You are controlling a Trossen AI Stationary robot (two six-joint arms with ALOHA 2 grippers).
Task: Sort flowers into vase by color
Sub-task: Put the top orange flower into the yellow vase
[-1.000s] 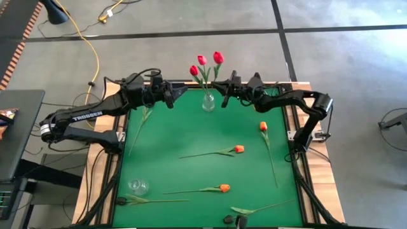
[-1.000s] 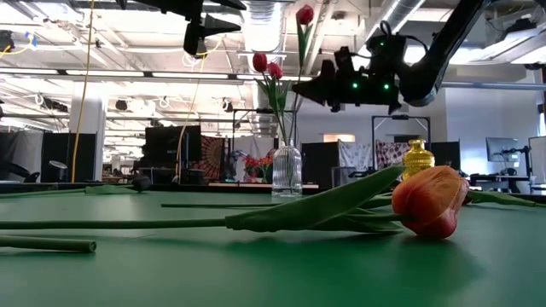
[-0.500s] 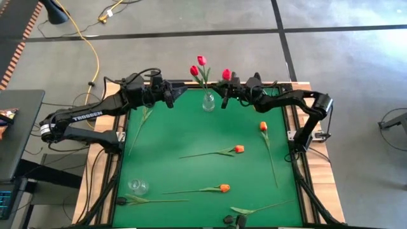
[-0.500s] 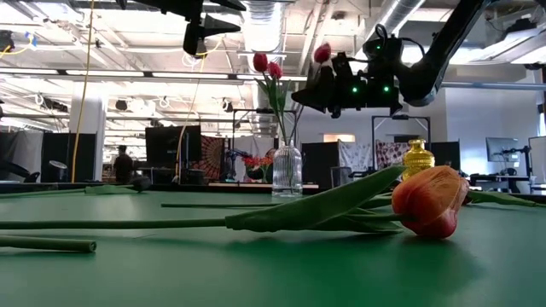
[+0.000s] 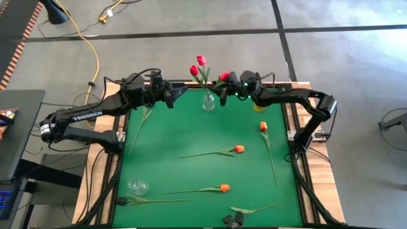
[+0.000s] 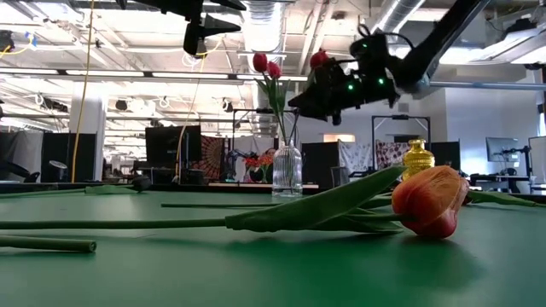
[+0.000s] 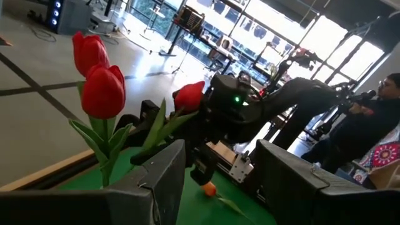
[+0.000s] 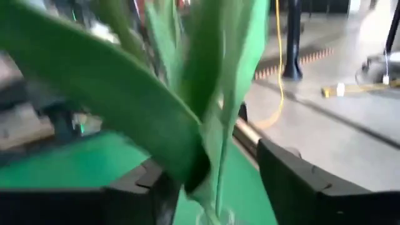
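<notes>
A clear glass vase (image 5: 208, 102) stands near the table's far edge and holds three red flowers. Two of them (image 5: 198, 65) stand upright; the third (image 5: 224, 76) leans toward the table's right, its head (image 6: 318, 58) just above my right gripper (image 5: 223, 97). That gripper is open, and the leaning flower's stem and leaves (image 8: 187, 106) run between its fingers. My left gripper (image 5: 170, 98) hovers open to the left of the vase, holding nothing. Three orange flowers (image 5: 239, 149) (image 5: 224, 188) (image 5: 263, 126) lie flat on the green mat. My right gripper comes level from the table's right, one open finger on each side of the leaning red flower's leaves (image 8: 206, 144), above the vase mouth. The stem's foot stays in the vase. I cannot tell whether either finger (image 8: 150, 187) touches the leaves.
A second, empty glass vase (image 5: 138, 186) stands near the left front corner. Green-stemmed flowers lie along the left edge (image 5: 143, 117) and the near edge (image 5: 149, 200) (image 5: 257, 208). A yellow bottle (image 6: 415, 158) stands at the far right. The mat's middle (image 5: 191, 130) has an orange flower lying across it.
My right gripper has opened and turned its wrist near the vase, staying about where it was. The third red flower, upright a second ago, has tipped toward the table's right; its head has dropped beside the gripper while its stem stays in the vase.
</notes>
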